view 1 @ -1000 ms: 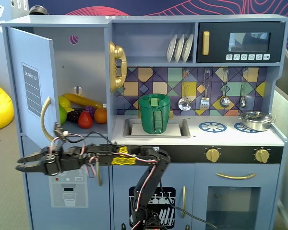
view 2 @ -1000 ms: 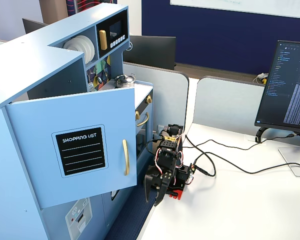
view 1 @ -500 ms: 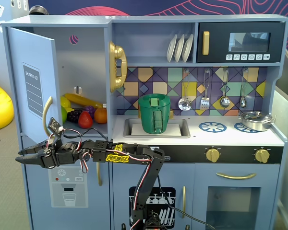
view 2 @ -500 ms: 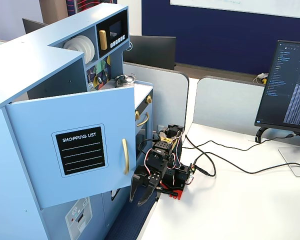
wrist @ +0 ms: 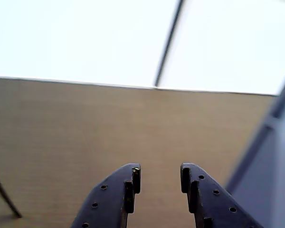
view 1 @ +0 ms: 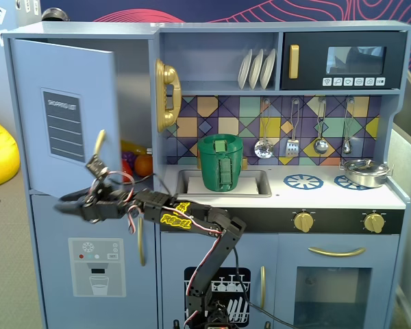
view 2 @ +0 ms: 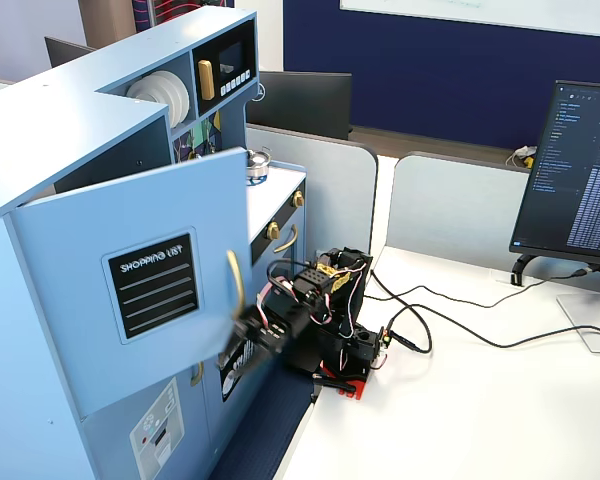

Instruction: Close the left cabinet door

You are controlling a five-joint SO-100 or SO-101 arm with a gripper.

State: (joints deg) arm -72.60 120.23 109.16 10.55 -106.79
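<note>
Judging from both fixed views, the job was underway but not finished: the left cabinet door point(view 1: 65, 113) w/ its black "SHOPPING LIST" panel point(view 1: 63, 125) stood partly open, hinged at the cabinet's outer edge & swung out toward the camera, its free edge well clear of the frame. In a fixed view the gap showed toy fruit point(view 1: 138, 162) on the shelf behind; in the other the door point(view 2: 130, 290) angled out from the cabinet front, maybe half shut as a guess. The gripper point(view 1: 60, 203) sat low, just below the door's bottom edge & in front of the lower door w/ the dispenser graphic point(view 1: 96, 266); the gold handle point(view 1: 99, 143) hung above it, blurred. Whether the arm touched the door or the handle couldn't be told; in the side-on fixed view the gripper point(view 2: 232, 335) was smeared by blur near the handle point(view 2: 236, 282). Wrist view showed the gripper point(wrist: 160, 178) w/ a narrow gap between the jaws, nothing in it, facing carpet & a pale wall, blue cabinet edge at right. Still left: push the door's outer face back till it sits flush w/ the frame. Nothing shows it latched yet.
</note>
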